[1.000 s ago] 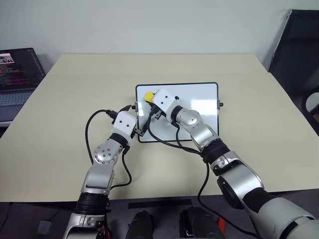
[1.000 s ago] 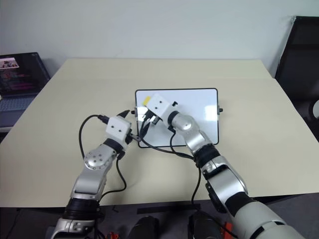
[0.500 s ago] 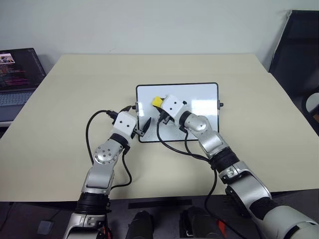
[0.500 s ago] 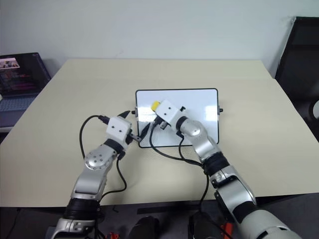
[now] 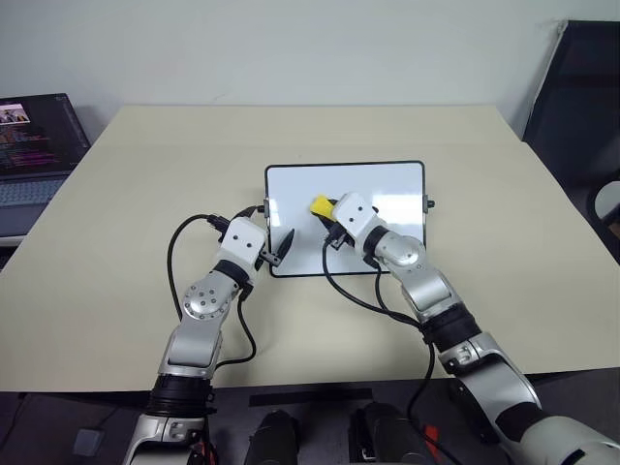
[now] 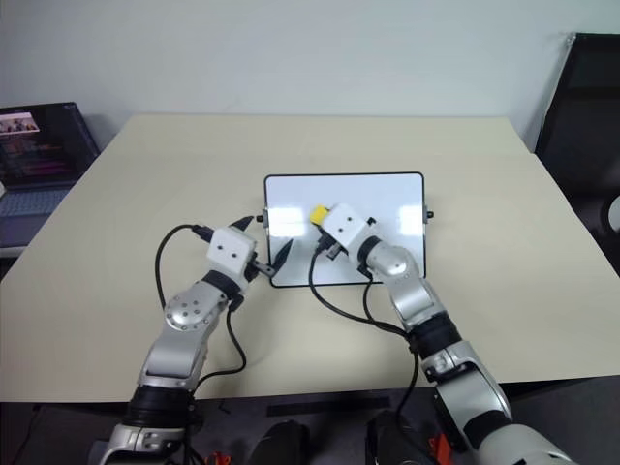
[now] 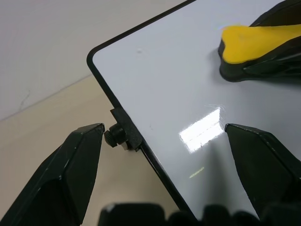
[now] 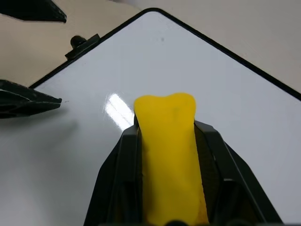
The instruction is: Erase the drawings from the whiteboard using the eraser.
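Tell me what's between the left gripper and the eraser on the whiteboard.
Only bare white surface of the whiteboard lies between the left gripper and the eraser, as the left wrist view shows.

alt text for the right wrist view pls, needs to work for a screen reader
The right pincer is shut on the yellow eraser, holding it over the glossy whiteboard, whose visible surface looks clean of marks. The left pincer's black fingertips straddle the board's far edge by a small black knob, with the beige table beyond.
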Available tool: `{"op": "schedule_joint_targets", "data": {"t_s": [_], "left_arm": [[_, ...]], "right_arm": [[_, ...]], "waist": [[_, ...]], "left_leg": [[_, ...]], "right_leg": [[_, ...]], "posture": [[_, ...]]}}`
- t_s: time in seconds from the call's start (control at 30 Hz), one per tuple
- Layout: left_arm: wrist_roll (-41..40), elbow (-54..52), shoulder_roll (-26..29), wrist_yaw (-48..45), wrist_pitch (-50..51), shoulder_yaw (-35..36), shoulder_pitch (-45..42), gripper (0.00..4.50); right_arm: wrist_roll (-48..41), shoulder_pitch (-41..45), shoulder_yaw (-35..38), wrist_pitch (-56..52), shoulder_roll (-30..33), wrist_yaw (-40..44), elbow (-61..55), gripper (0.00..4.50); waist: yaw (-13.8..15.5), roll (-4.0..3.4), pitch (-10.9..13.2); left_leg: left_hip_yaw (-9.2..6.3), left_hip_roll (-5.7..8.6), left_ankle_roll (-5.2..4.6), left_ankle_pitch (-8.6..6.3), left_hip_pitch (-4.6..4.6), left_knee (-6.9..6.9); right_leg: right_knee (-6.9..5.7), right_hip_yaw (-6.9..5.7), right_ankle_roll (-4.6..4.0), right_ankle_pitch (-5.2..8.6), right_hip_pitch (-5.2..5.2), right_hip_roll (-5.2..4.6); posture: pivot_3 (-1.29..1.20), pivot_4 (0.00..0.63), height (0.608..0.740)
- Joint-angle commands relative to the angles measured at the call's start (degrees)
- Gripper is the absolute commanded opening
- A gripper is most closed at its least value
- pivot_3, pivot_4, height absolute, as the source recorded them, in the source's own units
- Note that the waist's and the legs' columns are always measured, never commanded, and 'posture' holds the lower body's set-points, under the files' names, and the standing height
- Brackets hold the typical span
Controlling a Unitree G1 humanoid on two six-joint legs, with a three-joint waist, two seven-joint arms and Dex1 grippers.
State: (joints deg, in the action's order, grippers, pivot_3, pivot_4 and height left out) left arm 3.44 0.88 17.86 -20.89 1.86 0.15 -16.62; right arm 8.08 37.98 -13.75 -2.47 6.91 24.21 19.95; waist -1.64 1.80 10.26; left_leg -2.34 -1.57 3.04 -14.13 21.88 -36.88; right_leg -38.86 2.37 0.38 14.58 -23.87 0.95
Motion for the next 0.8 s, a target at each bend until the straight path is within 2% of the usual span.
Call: {"op": "schedule_joint_targets", "data": {"t_s": [0.03,0.2,0.4,0.6,0.7,0.8], "left_arm": [[-2.37,-2.88,-0.23,-1.89,-2.43,-0.75,-1.29,4.50],[-6.58,-2.82,-0.94,-6.70,-4.73,-2.19,-1.62,4.50],[-12.02,-0.82,-2.25,-15.08,-3.67,-5.93,-3.40,4.50],[-20.28,-0.02,-3.25,-29.51,-1.50,-10.79,-5.64,4.50],[-21.38,1.11,-3.10,-35.12,-0.77,-13.43,-7.00,4.50],[-21.99,2.58,-3.26,-38.39,-0.19,-14.48,-8.36,4.50]], "right_arm": [[-4.73,-2.88,4.24,-1.49,2.01,2.12,-7.87,1.16],[-8.83,-8.58,7.40,-6.98,4.98,3.39,-20.74,1.16],[-10.19,-17.18,14.74,-17.32,10.53,0.44,-34.81,1.16],[-10.80,-23.10,21.00,-27.15,15.00,-1.95,-41.27,1.16],[-11.34,-25.57,24.23,-32.32,17.26,-2.48,-42.34,1.16],[-14.02,-26.67,28.39,-38.12,16.68,-4.01,-42.43,1.16]], "waist": [[0.00,0.00,0.01],[-0.11,0.00,0.03],[-0.11,0.00,0.04],[-0.23,0.00,0.04],[-0.27,0.00,0.05],[-0.37,0.01,0.05]], "left_leg": [[0.00,0.00,0.00,0.00,0.01,0.01],[0.04,0.00,0.00,0.00,0.25,0.05],[0.02,0.02,0.01,-0.01,0.25,0.14],[0.09,0.09,0.01,-0.01,0.23,0.11],[0.11,0.07,0.01,-0.01,0.23,0.14],[0.11,0.04,0.01,-0.01,0.21,0.13]], "right_leg": [[0.02,0.00,0.00,0.00,-0.01,0.00],[0.09,0.05,0.01,0.00,-0.22,0.00],[0.17,0.02,0.00,0.01,-0.22,0.03],[0.19,0.06,0.01,0.01,-0.21,0.16],[0.24,0.09,0.01,0.02,-0.22,0.21],[0.22,0.11,0.01,0.02,-0.22,0.27]], "posture": [[0.00,0.150,0.740],[0.00,0.150,0.740],[0.00,0.150,0.740],[0.00,0.150,0.740],[0.00,0.150,0.740],[0.00,0.150,0.740]]}}
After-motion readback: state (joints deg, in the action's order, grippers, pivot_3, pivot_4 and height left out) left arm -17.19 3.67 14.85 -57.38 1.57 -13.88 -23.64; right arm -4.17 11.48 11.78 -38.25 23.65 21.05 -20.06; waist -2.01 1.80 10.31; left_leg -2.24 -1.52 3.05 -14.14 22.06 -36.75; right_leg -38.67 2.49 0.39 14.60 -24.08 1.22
